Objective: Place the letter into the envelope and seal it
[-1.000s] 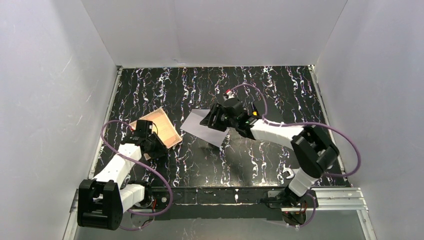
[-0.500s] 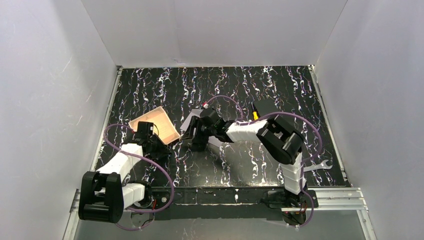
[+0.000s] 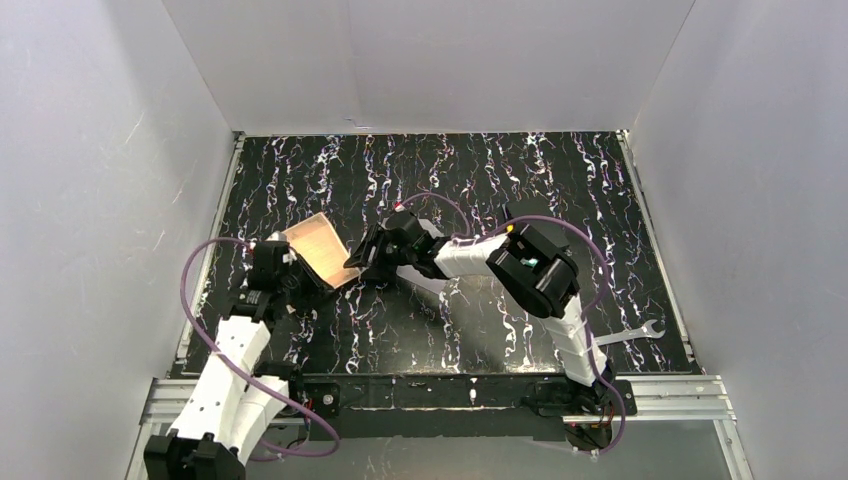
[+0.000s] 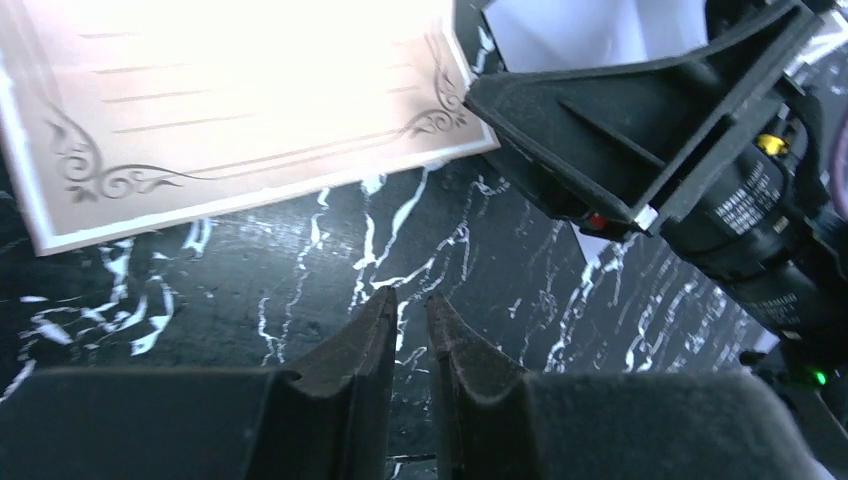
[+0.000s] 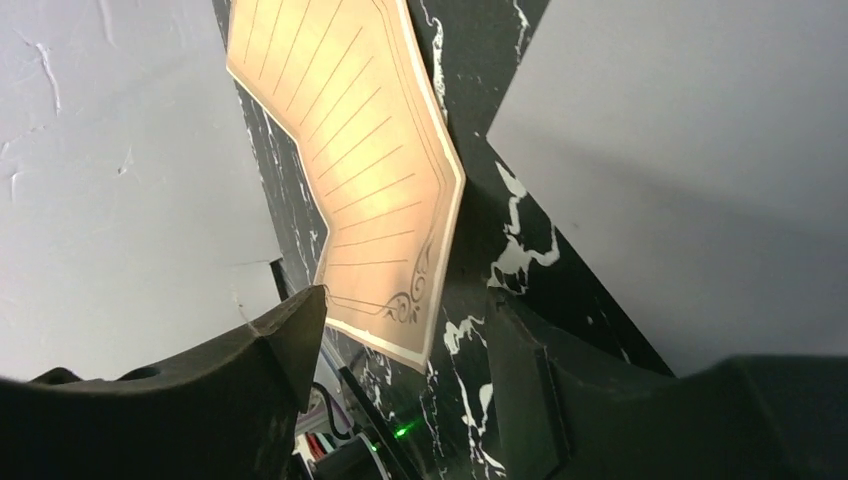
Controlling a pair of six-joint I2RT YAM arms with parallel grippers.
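**Right jaws spread at the letter's corner, left jaws pinched beside it**

The cream-tan, roughly square paper letter (image 3: pixel 320 248) lies on the black, white-veined marble-pattern table (image 3: pixel 520 170). It is outside the envelope. Its face carries thin ruled lines, a dark scroll ornament curls in each visible corner, and a pale border runs along the edges. Glare washes out much of its middle in the left wrist view.

The pale lavender-white paper envelope (image 5: pixel 690 150) lies just to the right of the letter, with a strip of table between them. From above, the right arm covers most of it.

The right gripper (image 5: pixel 405 308) sits at the letter's right corner. Its jaws are spread wide with nothing held, and that ornamented corner shows in the gap between them. I cannot tell whether either jaw touches the paper.

The left gripper (image 4: pixel 408 300) is on the near side of the letter, over bare table. Its jaws are drawn almost together, with only a sliver of gap and nothing between them.

A silver metal wrench (image 3: pixel 627 333) lies on the table well to the right of the letter.
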